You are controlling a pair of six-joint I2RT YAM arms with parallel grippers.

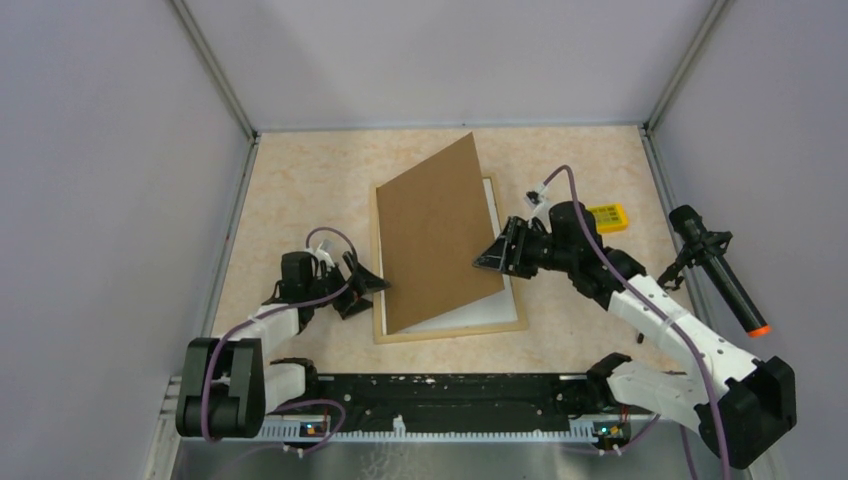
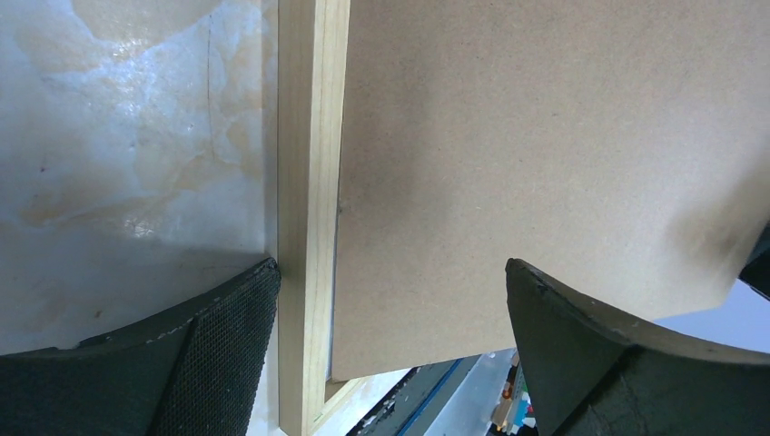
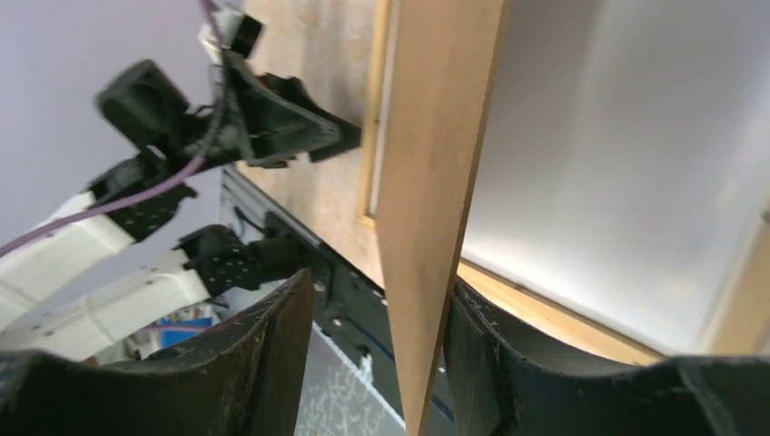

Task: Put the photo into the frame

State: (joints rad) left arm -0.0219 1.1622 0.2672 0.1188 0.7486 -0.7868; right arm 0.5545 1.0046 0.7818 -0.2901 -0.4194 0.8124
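Seen from above, the frame [image 1: 450,331] is laid flat on the table [image 1: 300,190], its long axis pointing away from the arms, with a brown board [image 1: 435,235] tilted over it. In the left wrist view, the left fingers [image 2: 227,354] are spread wide at its left rail. In the right wrist view, the board's edge is loosely straddled by the right fingers [image 3: 263,363], a gap visible.

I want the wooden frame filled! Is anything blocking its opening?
Yes. A plain brown rectangular board leans tilted over most of the light wooden picture frame, covering its opening. The board's right edge sits between the fingers of the right tool.
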